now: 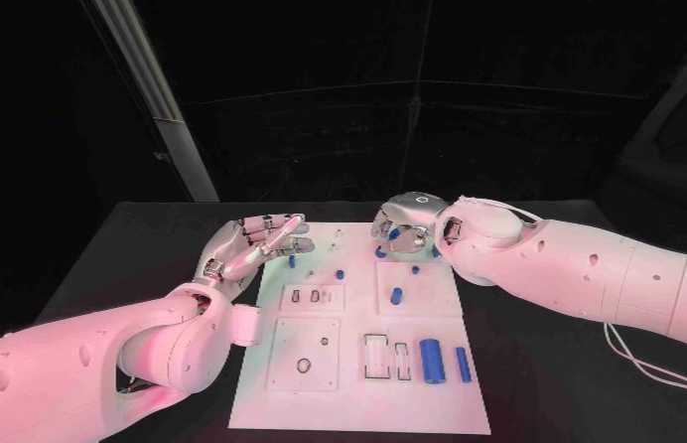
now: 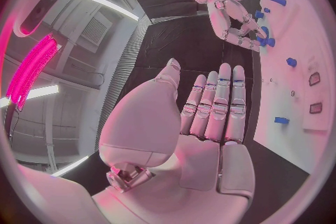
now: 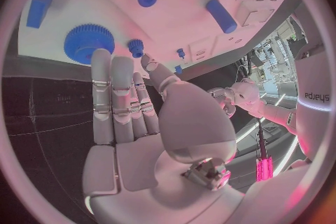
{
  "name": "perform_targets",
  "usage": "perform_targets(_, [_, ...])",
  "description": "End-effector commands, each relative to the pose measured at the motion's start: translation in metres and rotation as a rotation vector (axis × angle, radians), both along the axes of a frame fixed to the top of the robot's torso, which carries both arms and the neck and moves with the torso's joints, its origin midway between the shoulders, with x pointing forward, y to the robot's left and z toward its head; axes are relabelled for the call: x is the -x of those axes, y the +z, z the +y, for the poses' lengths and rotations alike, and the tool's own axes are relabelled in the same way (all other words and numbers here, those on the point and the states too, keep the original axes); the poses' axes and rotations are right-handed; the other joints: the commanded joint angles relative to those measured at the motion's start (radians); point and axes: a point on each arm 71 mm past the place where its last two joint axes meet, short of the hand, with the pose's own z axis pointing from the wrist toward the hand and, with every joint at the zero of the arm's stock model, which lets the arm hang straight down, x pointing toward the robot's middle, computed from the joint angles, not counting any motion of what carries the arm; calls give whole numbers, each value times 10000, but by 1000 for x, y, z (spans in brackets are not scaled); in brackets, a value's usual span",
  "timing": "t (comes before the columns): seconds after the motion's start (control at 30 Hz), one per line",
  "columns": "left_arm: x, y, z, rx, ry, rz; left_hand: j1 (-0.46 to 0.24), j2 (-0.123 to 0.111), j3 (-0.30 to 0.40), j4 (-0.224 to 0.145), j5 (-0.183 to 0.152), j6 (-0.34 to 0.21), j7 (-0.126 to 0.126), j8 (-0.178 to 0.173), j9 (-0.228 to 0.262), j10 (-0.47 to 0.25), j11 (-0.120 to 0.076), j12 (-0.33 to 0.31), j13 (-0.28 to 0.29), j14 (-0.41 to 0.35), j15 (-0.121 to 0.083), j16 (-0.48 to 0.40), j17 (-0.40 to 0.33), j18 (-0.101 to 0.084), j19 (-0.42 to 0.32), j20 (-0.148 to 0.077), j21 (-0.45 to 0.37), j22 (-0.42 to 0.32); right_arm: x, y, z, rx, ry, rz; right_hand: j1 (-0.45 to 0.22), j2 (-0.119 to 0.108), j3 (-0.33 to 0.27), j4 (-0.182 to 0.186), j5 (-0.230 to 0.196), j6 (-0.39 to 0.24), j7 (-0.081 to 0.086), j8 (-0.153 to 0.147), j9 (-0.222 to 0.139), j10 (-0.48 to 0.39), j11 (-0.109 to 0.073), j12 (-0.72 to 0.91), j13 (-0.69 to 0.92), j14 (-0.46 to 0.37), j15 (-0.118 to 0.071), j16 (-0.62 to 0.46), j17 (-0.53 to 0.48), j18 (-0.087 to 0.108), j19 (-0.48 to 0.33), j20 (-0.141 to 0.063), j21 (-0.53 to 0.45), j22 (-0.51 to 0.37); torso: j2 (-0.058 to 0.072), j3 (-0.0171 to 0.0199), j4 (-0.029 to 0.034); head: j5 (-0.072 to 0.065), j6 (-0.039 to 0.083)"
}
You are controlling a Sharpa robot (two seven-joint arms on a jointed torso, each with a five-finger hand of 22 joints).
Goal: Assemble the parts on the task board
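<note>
The white task board (image 1: 358,403) lies in the middle of the black table. My left hand (image 1: 258,240) hovers over the board's far left corner, fingers straight and apart (image 2: 217,103), holding nothing. A small blue peg (image 1: 292,261) stands just beside its fingertips. My right hand (image 1: 408,228) hangs over the board's far edge, fingers curled and empty. In the right wrist view its fingertips (image 3: 105,61) reach next to a large blue gear (image 3: 89,42) and a small blue gear (image 3: 135,46). Two blue cylinders (image 1: 431,361) lie at the board's near right.
More blue pieces dot the board: a peg (image 1: 340,274), a short pin (image 1: 397,296), a cylinder (image 3: 221,15) and a block (image 3: 41,7). Rectangular recesses (image 1: 376,356) and an oval hole (image 1: 304,366) mark the near half. Black table flanks the board on both sides.
</note>
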Motion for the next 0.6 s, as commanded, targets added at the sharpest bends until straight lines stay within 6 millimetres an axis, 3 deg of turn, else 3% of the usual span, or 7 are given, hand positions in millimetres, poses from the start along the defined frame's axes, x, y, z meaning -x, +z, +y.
perform_targets(0.03, [0, 2, -2, 67, -212, -105, 26, 99, -14, -20, -1, 69, 42, -36, -14, -63, 24, -36, -11, 23, 32, -58, 1, 135, 81, -16, -9, -17, -1, -1, 1, 380, 30, 156, -124, -23, 159, 1, -29, -62, -5, -21, -6, -59, 16, -20, 8, 231, 52, 597, 594, -42, 171, 41, 487, 608, 55, 11, 27, -14, 9])
perform_targets(0.47, [-1, 2, 0, 42, -188, -78, 23, 102, -21, -23, 0, 68, 42, -43, -15, -68, 26, -46, -11, 16, 35, -70, -2, 134, 84, -14, -12, -22, -2, -5, 2, 704, -7, 532, -209, -33, 604, 61, -25, 77, -27, -1, 5, 114, -15, -2, 15, 235, 33, 2123, 2102, -255, 547, 91, 1751, 2220, 79, 37, 22, -27, -83])
perform_targets(0.6, [-1, 1, 0, 19, -160, -74, 23, 103, -23, -25, 0, 68, 42, -46, -15, -70, 27, -49, -11, 15, 35, -73, -2, 134, 85, -14, -13, -23, -2, -6, 2, 753, 36, 597, -197, -10, 780, 65, -42, 143, -39, 0, 7, 201, -36, -10, 12, 253, 19, 2526, 2515, -327, 694, 95, 2118, 2724, 90, 41, 35, 25, -117])
